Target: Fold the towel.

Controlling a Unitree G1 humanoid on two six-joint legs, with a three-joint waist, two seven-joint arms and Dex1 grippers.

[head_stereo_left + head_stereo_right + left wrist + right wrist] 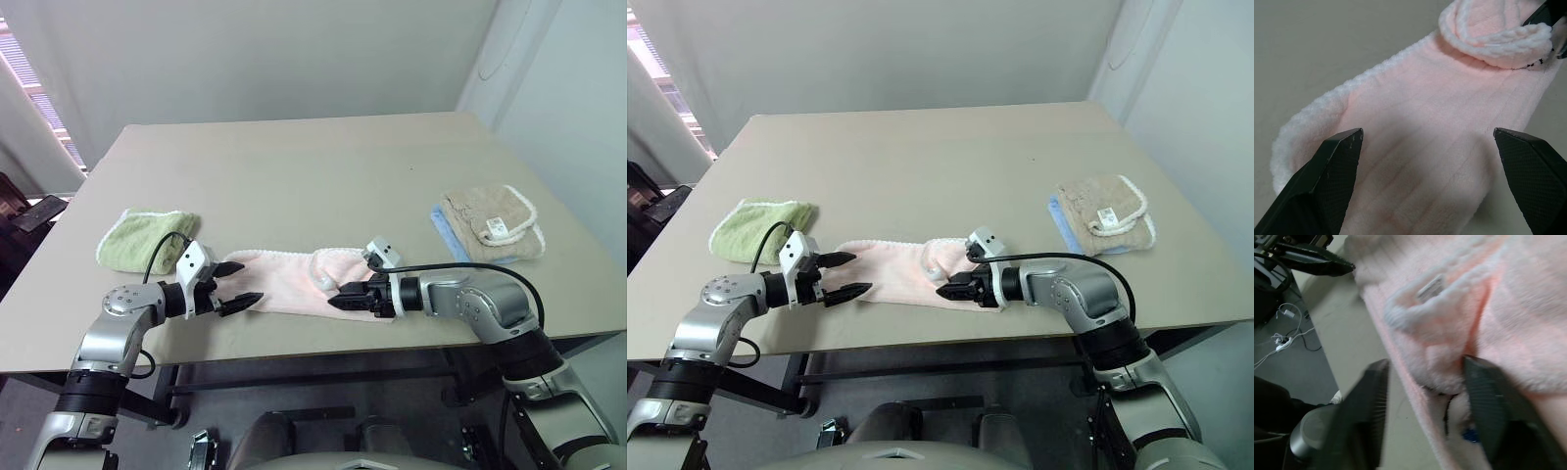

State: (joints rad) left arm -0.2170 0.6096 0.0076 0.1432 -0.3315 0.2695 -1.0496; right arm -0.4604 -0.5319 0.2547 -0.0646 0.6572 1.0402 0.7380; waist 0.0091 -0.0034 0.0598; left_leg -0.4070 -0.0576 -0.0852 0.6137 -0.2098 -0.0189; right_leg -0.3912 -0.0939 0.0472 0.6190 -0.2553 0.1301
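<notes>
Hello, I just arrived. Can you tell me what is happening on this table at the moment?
A humanoid robot is folding a pale pink towel near the front edge of the table. The towel's right end is turned over onto itself, and the right gripper is at that fold, jaws apart. The left gripper is open at the towel's left end. A green towel and a beige towel lie aside.

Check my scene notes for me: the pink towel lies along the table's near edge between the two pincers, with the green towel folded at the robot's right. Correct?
One slip: the green towel lies at the robot's left, as the left eye view shows. The pink towel does lie along the table's near edge between the left pincer and the right pincer.
</notes>
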